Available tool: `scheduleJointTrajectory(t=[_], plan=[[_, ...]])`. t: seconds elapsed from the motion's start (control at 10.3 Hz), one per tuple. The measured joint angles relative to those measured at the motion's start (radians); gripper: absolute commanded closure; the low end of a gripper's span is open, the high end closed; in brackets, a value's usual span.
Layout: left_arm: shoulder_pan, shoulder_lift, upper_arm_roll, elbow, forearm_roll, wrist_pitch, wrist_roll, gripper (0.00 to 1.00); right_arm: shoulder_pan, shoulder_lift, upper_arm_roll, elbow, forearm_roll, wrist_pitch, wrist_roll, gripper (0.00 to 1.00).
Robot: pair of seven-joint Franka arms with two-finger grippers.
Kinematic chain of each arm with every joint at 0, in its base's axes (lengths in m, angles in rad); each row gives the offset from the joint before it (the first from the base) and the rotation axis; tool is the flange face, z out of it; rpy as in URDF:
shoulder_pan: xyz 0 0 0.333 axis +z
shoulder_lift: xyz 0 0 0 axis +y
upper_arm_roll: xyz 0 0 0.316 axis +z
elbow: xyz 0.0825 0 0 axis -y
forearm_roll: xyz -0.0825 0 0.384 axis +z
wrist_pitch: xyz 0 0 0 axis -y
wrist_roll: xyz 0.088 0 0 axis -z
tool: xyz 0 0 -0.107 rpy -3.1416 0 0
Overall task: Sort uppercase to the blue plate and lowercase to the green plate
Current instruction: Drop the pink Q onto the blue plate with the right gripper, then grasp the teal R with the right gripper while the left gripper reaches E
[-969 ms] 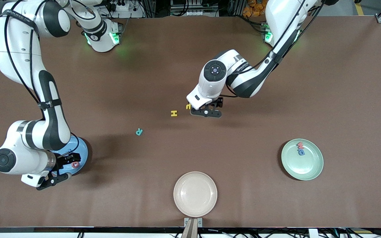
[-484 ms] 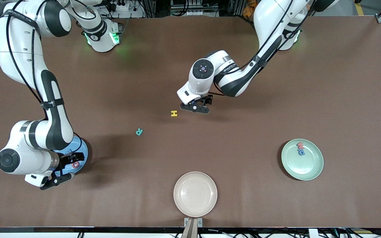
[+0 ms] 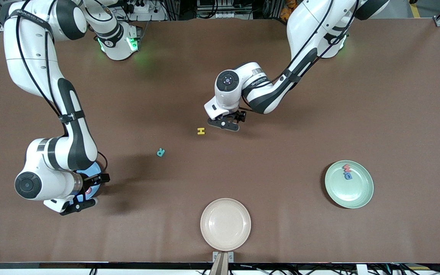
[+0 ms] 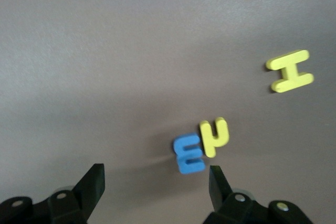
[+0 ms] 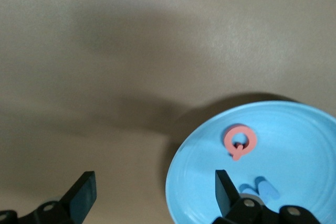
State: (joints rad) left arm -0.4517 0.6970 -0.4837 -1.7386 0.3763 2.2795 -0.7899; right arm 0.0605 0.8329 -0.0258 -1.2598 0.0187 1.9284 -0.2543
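My left gripper (image 3: pixel 225 123) (image 4: pixel 156 184) hangs open low over the middle of the table. Just ahead of its fingertips lie a blue e (image 4: pixel 189 154) and a yellow h (image 4: pixel 215 136), touching each other, the e close to one finger. The yellow H (image 3: pixel 201 131) (image 4: pixel 290 71) lies beside them, the teal R (image 3: pixel 160 152) nearer the front camera. My right gripper (image 3: pixel 89 192) (image 5: pixel 152 190) is open over the edge of the blue plate (image 3: pixel 97 172) (image 5: pixel 294 129), which holds a red ring letter (image 5: pixel 240 141) and a blue letter (image 5: pixel 257 188). The green plate (image 3: pixel 357 191) holds a red m (image 3: pixel 346 167) and a blue letter (image 3: pixel 348 175).
A cream plate (image 3: pixel 225 224) stands at the front edge, midway along the table. The right arm's wrist and gripper hide most of the blue plate in the front view. The left gripper hides the e and h there.
My left gripper has moved toward the right arm's end of the table, over the yellow h, which is now hidden in the front view. My right arm has shifted across the blue plate.
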Motion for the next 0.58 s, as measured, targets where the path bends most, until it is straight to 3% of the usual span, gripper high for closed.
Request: scheduleJointTrajectory(t=[0.39, 0.58], plan=[[-0.011, 0.030, -0.002, 0.000, 0.035, 0.045, -0.022, 0.15, 0.032, -0.164, 0.009, -0.293, 0.001, 0.223, 0.113, 0.00], [-0.030, 0.030, -0.004, 0.001, 0.035, 0.046, -0.051, 0.17, 0.096, -0.217, 0.011, -0.376, 0.001, 0.248, 0.270, 0.00]])
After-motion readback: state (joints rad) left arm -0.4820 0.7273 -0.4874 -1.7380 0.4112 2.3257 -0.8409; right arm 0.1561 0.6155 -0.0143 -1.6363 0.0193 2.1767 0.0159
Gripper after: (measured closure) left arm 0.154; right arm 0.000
